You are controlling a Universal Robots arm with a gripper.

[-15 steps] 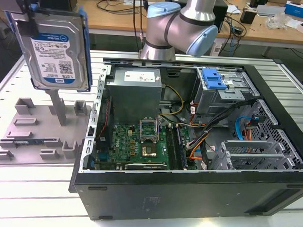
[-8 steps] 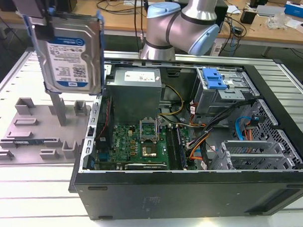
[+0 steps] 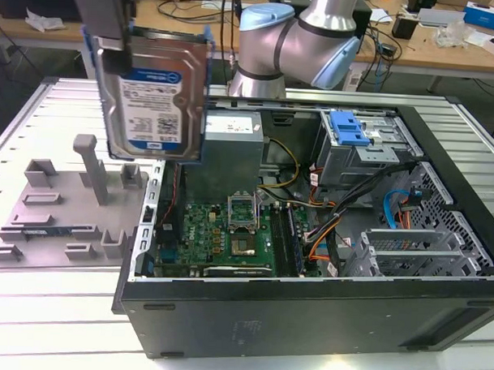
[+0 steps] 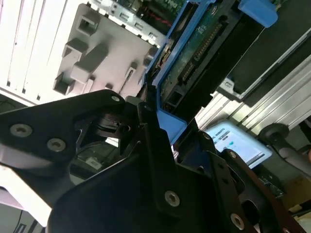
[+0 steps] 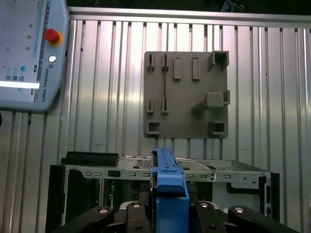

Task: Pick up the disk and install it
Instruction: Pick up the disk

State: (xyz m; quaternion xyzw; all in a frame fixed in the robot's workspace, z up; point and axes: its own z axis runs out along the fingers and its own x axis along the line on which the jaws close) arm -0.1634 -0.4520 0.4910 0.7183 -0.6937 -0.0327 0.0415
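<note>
**Disk held in the air beside the open computer case**

Exterior view: the silver and pale-blue robot arm (image 3: 297, 41) bends over the far edge of the ribbed aluminium table (image 3: 55, 324), and its upper links are cut off by the frame. The grey gripper (image 3: 109, 18) comes down at the exterior view's left, also cut off above, so its join to the arm cannot be seen. It is clamped on the disk (image 3: 157, 92), a flat silver-grey metal hard drive with a white-and-blue label and a blue plastic frame. The disk hangs upright with its label to the camera, clear of the table. It sits over the gap between the open black computer case (image 3: 307, 317) and the grey plastic fixture plate (image 3: 59, 219), and it hides part of the case's interior.

Second wrist view: the gripper's black linkages crowd the foreground. The disk's green circuit-board underside (image 4: 194, 53) and blue frame rise past them. Where the pads meet the disk is hidden.

First wrist view: the disk shows edge-on (image 5: 169, 189). The black fingers (image 5: 210, 212) are closed against both of its sides, and their lower parts are cut off. Beyond lie the case, the fixture plate and a grey control pendant with a red button (image 5: 29, 48).
</note>
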